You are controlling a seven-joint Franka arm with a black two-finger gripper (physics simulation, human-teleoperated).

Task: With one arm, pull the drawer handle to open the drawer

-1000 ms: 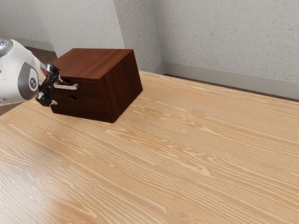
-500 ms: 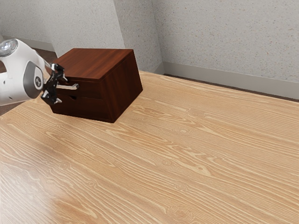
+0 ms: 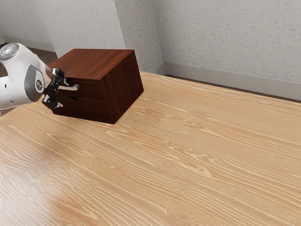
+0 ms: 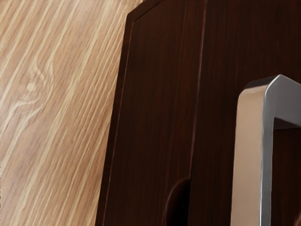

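Up front it's bare wooden table, and nothing lies between the camera and the action. Further back, at the exterior view's left, the white arm reaches toward the dark wooden box standing on the table's far side. The gripper sits right at the metal handle, and the black fingers stand wide, one above the bar and one below, straddling it rather than pinching it. The wrist view gives the close look: the shiny handle looms just ahead of the hand, standing off the upper drawer. Beside that drawer is a second front with a small finger notch.

In the exterior view the drawer looks flush with the box, so it reads as unopened. The step in hand is the grasp: lined up on the handle, not yet clamped.

The next move calls for closing those fingers squarely on the bar, then a straight pull away from the box, along the drawer's own line. Behind it all runs the speckled grey wall.
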